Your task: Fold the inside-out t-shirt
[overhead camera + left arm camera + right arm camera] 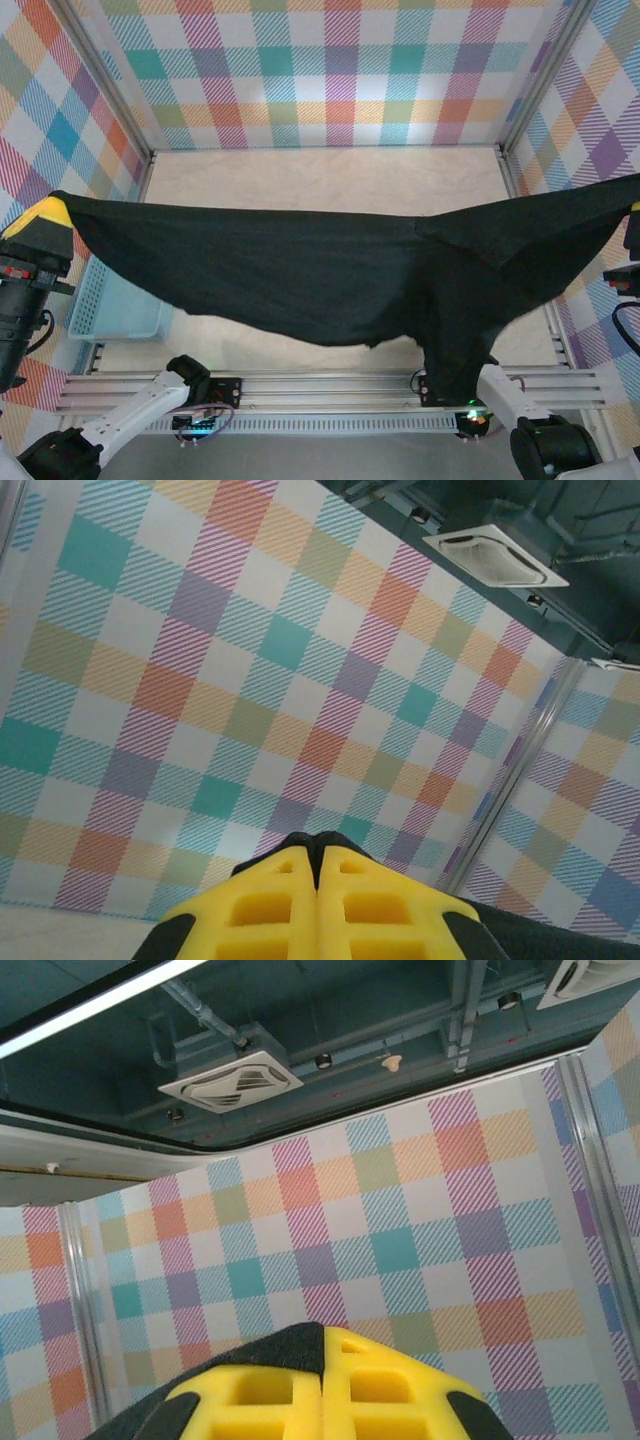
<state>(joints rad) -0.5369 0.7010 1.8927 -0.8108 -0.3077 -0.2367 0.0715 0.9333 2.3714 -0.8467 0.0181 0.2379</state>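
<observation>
**Mid-air stretch, both ends pinched**

Top view: seeing inside-out t-shirt [330, 280] strung up above table [320, 180], clamped at one end by left gripper [48, 213], at the other by right gripper [634, 207]. Sagging mid-span, lowest bunch hanging by the right arm's base. Light-blue basket [115, 300] below the left end.

Left wrist: yellow fingers [270, 910] pressed together, black cloth [545, 932] trailing off lower right.

Right wrist: yellow fingers [380, 1385] pressed together too, black fabric [265, 1348] draped over one tip.
</observation>
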